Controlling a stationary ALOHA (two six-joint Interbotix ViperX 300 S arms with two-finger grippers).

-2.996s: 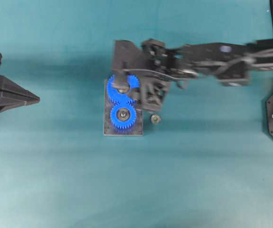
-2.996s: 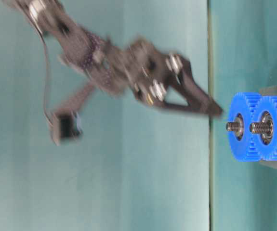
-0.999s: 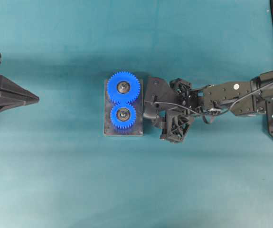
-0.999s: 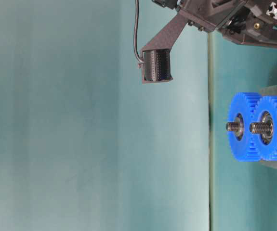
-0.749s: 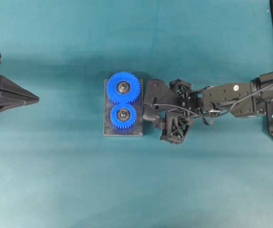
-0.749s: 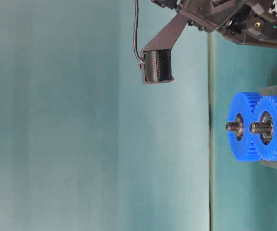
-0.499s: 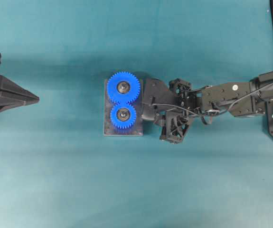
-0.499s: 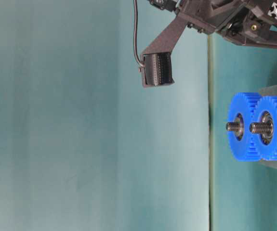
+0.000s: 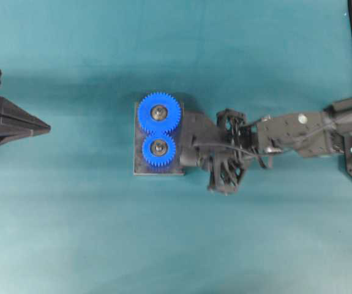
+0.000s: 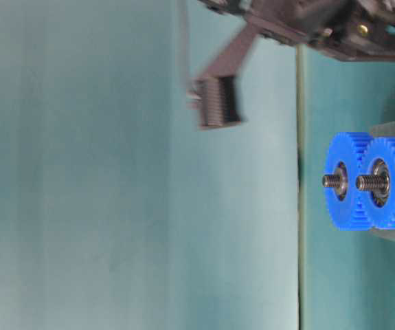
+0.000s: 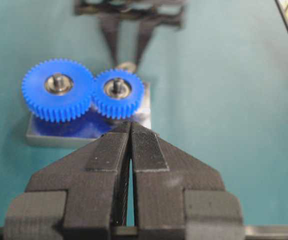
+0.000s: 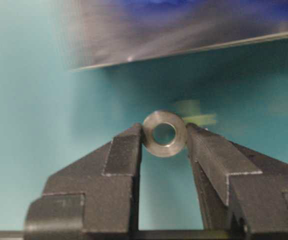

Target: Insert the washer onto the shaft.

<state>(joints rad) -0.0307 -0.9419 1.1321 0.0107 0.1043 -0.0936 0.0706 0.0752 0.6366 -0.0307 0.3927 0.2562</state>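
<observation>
The right gripper jaws clamp the washer, bore facing the camera, just beside the gear plate. The shafts stand nearby. The left gripper jaws are closed, empty.

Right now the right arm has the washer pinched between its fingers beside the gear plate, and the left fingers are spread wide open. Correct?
Not quite. The left fingers are pressed shut, not spread open; the left wrist view shows their pads together. The rest holds: in the right wrist view the washer sits pinched between the right fingers just beside the gear plate.
</observation>
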